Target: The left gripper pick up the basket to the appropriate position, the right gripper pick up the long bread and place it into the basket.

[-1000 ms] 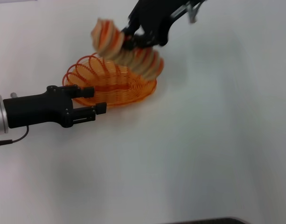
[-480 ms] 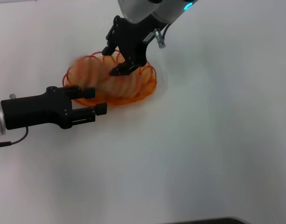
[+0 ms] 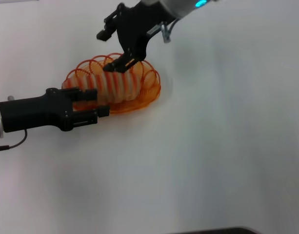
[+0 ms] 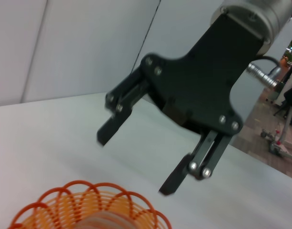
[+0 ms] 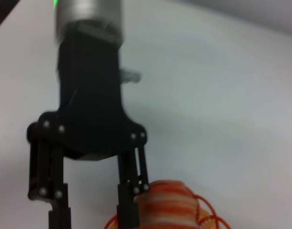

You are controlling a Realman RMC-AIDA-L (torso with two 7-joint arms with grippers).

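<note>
The orange wire basket [image 3: 150,87] sits on the white table. The long bread [image 3: 112,85] lies inside it, striped tan and orange. My right gripper [image 3: 108,51] hovers just above the bread, open and empty; it also shows in the left wrist view [image 4: 136,164] over the basket [image 4: 88,202]. My left gripper [image 3: 92,102] is at the basket's near-left rim, fingers spread, one over the rim and one beside it. In the right wrist view the left gripper [image 5: 94,215] is open beside the bread [image 5: 167,205].
The white table [image 3: 217,146] stretches to the right and front of the basket. A dark edge [image 3: 212,231] shows at the bottom of the head view.
The right gripper brought the bread down into the basket, let go and opened, and now sits just above it. The left gripper and basket shifted only slightly.
</note>
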